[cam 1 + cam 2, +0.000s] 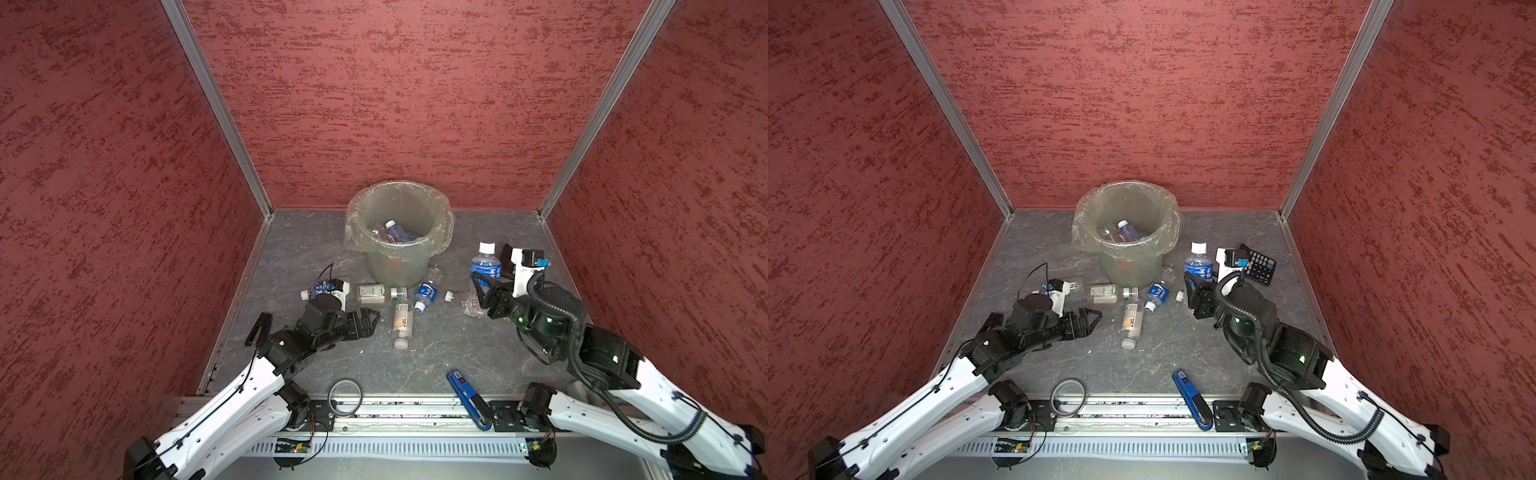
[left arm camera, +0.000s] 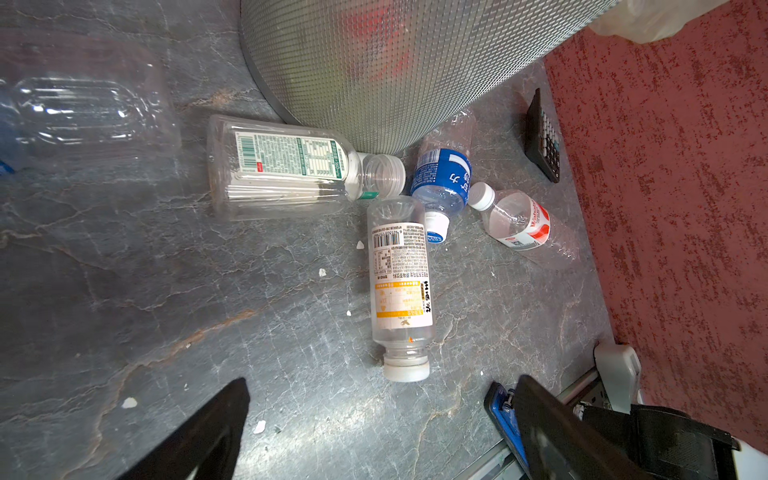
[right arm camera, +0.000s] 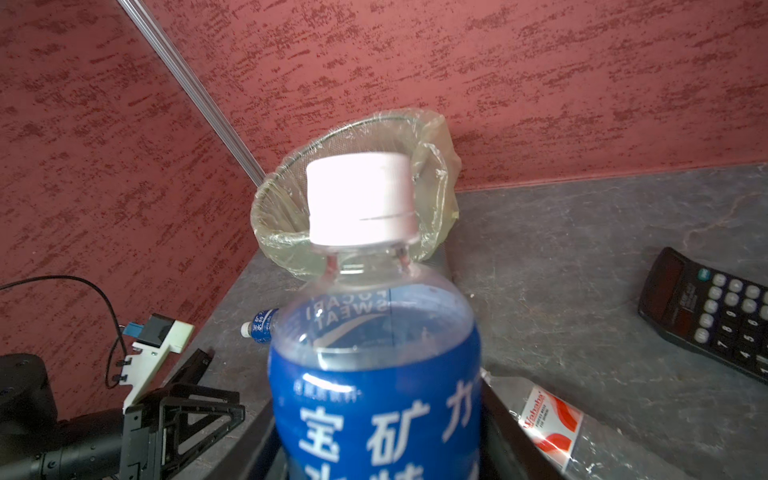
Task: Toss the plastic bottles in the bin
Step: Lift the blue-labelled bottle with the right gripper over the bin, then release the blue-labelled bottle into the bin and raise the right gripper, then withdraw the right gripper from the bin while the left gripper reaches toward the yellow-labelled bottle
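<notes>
- The blue-labelled bottle [image 3: 376,374] runs off the right wrist view's lower edge.
- A clear bottle [image 2: 79,108] is blurred and cut by the left wrist view's edge.
- The bottles [image 1: 390,232] inside the bin [image 1: 444,232] overlap too much to count.

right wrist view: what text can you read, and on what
"POCARI SWEAT", mirrored, seen through the blue-label bottle.
"宝矿力": same bottle's label.
"Wahaha": lying red-and-white bottle.
"7", "8": calculator keys.
Small print on the calculator and the far bottle: too small to read.
</notes>
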### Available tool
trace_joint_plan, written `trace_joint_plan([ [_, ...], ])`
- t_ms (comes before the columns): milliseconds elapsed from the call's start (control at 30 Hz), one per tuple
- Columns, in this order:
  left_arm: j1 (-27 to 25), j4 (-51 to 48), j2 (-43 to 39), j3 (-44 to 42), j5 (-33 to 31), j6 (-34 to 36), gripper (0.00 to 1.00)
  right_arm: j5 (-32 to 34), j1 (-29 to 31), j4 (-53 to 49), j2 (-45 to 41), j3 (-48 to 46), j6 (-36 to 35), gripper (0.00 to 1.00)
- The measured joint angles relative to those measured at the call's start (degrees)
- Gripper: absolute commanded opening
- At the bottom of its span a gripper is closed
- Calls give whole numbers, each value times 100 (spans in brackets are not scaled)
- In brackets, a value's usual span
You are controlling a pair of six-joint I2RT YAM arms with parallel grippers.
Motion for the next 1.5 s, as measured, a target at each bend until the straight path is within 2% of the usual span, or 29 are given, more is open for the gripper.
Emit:
trace_joint_plan([
  [333, -50, 0, -151, -155, -2, -87, 100, 0, 15, 341, 1172, 1156, -601, 44],
  [467, -79, 4, -175, -216, -2, -116, 100, 52, 13, 389, 1934, 2061, -898, 43],
  [533, -87, 9, -219, -284, 0, -146, 100, 39, -76, 474, 2575, 2826, -1078, 45],
  [567, -94, 9, -229, -319, 0, -162, 100, -2, -155, 501, 2870, 3156, -1134, 49],
  [633, -118, 9, -238, -396, 0, -216, 100, -210, -518, 542, 3718, 4127, -1241, 64],
  [733, -168, 2, -264, -452, -2, -264, 100, -337, -1108, 374, 5108, 5761, -1335, 80],
  [800, -210, 2, -323, -450, -15, -291, 100, -450, -1392, 122, 6161, 7093, -1408, 85],
  [867, -249, 0, -422, -450, -46, -313, 100, -564, -1582, -188, 6907, 8011, -1443, 88],
  [967, -271, 2, -522, -452, -55, -348, 100, -717, -1731, -671, 7532, 8786, -1497, 89],
  [1133, -339, 4, -463, -450, -70, -350, 100, -822, -1753, -997, 7287, 8697, -1563, 89],
  [1500, -595, 24, -177, -448, -195, -352, 99, -868, -1744, -385, 4962, 6485, -1600, 89],
])
